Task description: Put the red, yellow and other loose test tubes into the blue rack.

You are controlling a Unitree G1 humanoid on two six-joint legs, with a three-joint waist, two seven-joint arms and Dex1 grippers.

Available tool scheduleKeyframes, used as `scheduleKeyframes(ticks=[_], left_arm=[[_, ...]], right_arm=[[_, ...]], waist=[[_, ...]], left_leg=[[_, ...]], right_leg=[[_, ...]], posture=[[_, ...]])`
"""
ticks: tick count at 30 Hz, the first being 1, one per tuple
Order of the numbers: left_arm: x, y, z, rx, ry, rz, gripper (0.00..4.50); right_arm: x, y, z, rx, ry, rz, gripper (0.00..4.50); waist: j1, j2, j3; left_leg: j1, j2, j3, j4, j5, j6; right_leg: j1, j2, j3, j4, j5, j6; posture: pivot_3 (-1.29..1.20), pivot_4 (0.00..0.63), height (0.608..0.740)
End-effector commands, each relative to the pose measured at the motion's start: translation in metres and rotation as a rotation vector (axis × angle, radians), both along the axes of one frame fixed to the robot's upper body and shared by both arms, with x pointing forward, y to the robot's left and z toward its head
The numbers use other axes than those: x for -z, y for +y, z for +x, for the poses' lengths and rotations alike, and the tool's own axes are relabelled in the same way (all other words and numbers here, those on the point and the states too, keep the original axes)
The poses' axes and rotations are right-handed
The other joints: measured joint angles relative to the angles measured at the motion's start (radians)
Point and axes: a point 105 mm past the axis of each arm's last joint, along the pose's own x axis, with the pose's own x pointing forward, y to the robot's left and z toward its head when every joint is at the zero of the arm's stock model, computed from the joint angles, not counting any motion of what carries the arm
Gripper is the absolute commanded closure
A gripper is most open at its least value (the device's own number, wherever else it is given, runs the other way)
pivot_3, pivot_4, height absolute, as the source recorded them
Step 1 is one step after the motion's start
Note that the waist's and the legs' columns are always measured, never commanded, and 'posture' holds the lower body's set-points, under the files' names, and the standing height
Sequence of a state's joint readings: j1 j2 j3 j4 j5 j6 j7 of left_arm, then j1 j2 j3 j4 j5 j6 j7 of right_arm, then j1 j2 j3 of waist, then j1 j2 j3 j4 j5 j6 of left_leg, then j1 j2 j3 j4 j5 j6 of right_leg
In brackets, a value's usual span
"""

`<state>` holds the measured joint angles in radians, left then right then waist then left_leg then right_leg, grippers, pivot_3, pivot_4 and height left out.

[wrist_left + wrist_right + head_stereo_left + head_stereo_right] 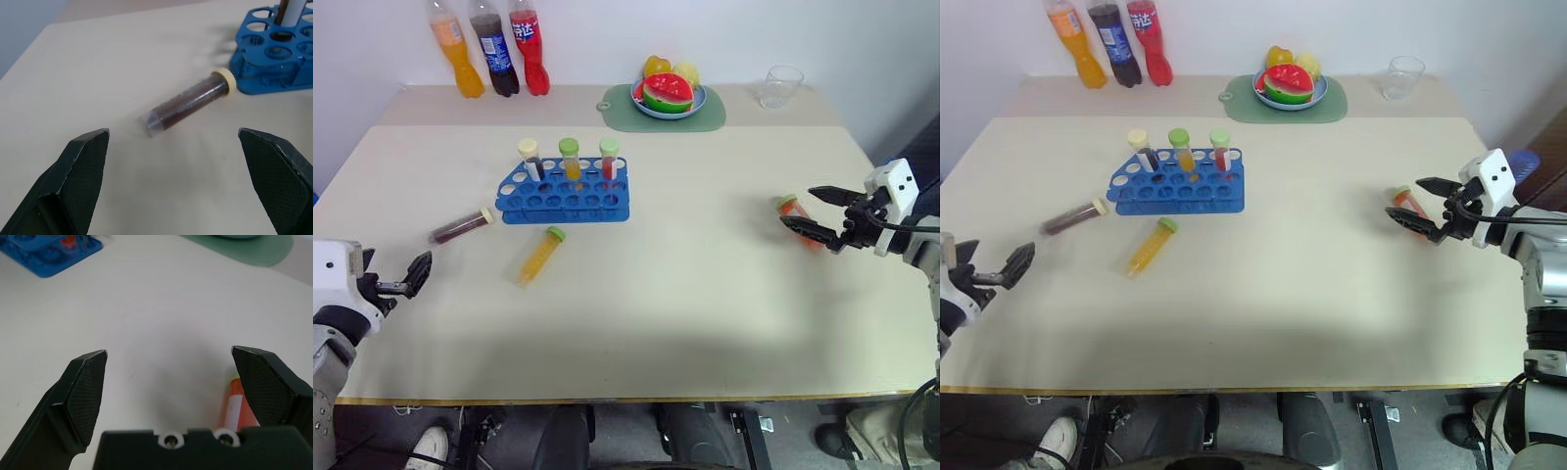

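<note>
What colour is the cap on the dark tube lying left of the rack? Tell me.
Pale yellow cap on the dark tube; the left wrist view shows it best.

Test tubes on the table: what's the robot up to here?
It is collecting loose tubes for the blue rack, where three already stand. The open right gripper hovers by the red tube; the open left gripper faces the dark tube. A yellow tube lies before the rack. Nothing is held.

Beige table (705, 294) with blue rack (566, 193), three loose tubes, bottles, green mat, glass.
</note>
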<state>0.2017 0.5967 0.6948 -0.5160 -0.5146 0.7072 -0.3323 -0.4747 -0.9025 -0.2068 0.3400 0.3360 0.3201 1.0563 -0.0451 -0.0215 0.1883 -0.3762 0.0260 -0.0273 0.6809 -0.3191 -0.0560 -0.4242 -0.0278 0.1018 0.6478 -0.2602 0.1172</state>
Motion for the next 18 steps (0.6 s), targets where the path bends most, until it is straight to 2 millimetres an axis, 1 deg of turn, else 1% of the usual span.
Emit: scheduleKeyframes(ticks=[1,11,14,17,18], left_arm=[[-0.012,0.0,-0.004,-0.006,-0.044,0.021,0.16],[-0.018,0.002,-0.001,-0.005,-0.065,0.034,0.16],[-0.02,0.003,-0.001,-0.002,-0.079,0.03,0.16],[-0.016,-0.001,0.001,0.006,-0.088,0.014,0.16],[-0.014,-0.008,0.007,0.028,-0.095,-0.002,0.16]], right_arm=[[-0.012,0.003,0.002,-0.012,-0.043,0.0,0.0],[-0.006,0.01,0.005,-0.014,-0.039,0.014,0.0],[-0.001,0.011,0.006,0.003,-0.027,-0.005,0.0],[0.001,0.01,0.009,0.032,-0.024,-0.022,0.0],[-0.006,0.008,0.01,0.047,-0.034,-0.002,0.0]], waist=[[0.0,0.0,0.0],[0.0,0.0,0.0],[0.0,0.0,0.0],[0.0,0.0,0.0],[0.0,0.0,0.0]], left_leg=[[0.0,0.0,0.0,0.0,0.0,0.0],[0.0,0.0,0.0,0.0,0.0,0.0],[0.0,0.0,0.0,0.0,0.0,0.0],[0.0,0.0,0.0,0.0,0.0,0.0],[0.0,0.0,0.0,0.0,0.0,0.0]], right_leg=[[0.0,0.0,0.0,0.0,0.0,0.0],[0.0,0.0,0.0,0.0,0.0,0.0],[0.0,0.0,0.0,0.0,0.0,0.0],[0.0,0.0,0.0,0.0,0.0,0.0],[0.0,0.0,0.0,0.0,0.0,0.0]], posture=[[0.0,0.15,0.734],[0.0,0.15,0.734],[0.0,0.15,0.734],[0.0,0.15,0.734],[0.0,0.15,0.734]])
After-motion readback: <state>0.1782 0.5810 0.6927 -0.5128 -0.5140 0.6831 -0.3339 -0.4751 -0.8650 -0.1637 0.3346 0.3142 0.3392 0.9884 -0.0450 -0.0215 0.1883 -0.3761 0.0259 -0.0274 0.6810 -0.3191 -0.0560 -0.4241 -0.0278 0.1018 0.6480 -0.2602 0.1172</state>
